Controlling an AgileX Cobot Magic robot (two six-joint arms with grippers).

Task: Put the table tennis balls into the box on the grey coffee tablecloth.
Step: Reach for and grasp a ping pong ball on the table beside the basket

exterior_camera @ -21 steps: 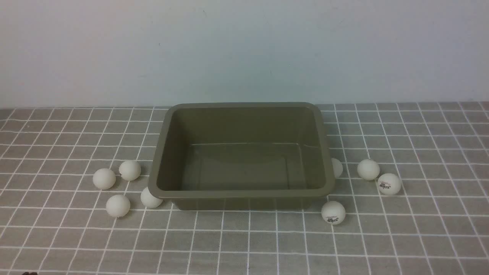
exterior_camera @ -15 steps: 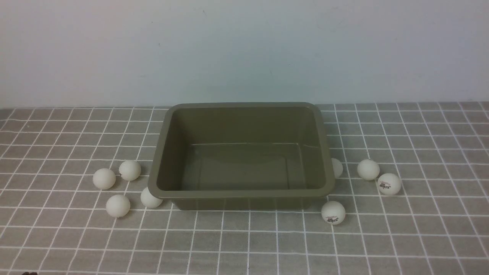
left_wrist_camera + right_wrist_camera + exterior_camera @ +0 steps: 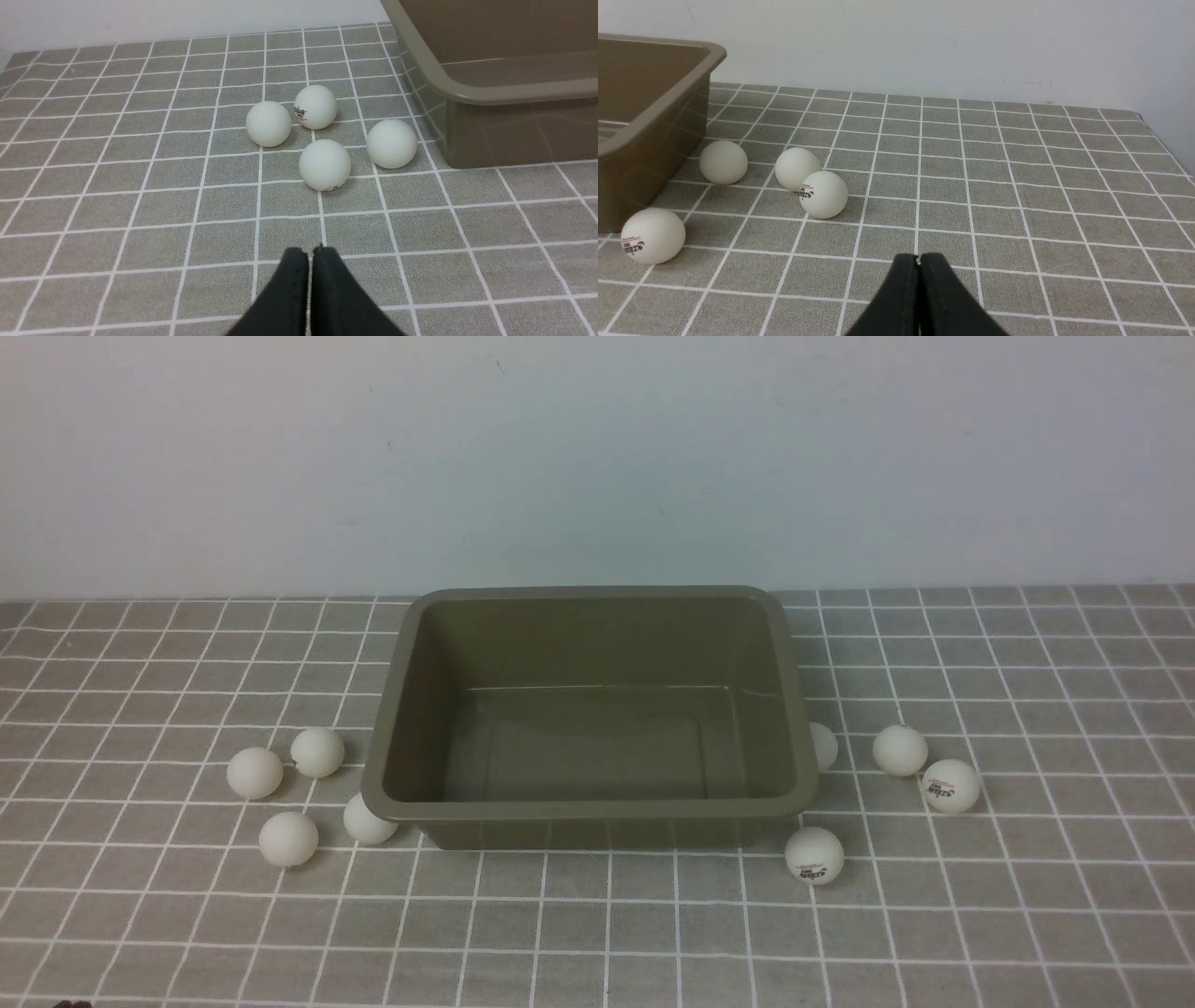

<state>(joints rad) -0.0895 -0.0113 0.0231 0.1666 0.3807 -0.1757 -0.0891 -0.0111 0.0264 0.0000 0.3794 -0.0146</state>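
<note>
- Box (image 3: pixel 597 808) sits in the middle of the grey coffee tablecloth (image 3: pixel 597 933) in the front view, and nothing is in it. All eight table tennis balls (image 3: pixel 254 772) lie outside it. Four are on my left of the box and four on my right, one of them, the hidden ball (image 3: pixel 822 745), half covered by the box's right wall. Neither of my end effectors shows here.
- Left wrist view: my left end effector (image 3: pixel 310 254) is closed, fingers pressed together and gripping nothing, well above the cloth. The left four lie ahead of it in a loose cluster. The near ball (image 3: pixel 324 164) is almost in line with my tips, and the corner ball (image 3: pixel 391 143) sits just beside the box's near corner.
- Right wrist view: my right end effector (image 3: pixel 918 259) is likewise closed and empty. The logo ball (image 3: pixel 823 194) lies nearest ahead, on the box's side of my line. It is against or just beside another ball behind it; I cannot tell which. The low ball (image 3: pixel 652 235) sits by the box's near corner.
- My judgement: a ball has no long axis, so the approach angle matters little. What counts is that each arm is nearer its own four, and either end effector must open before it comes down on one.
</note>
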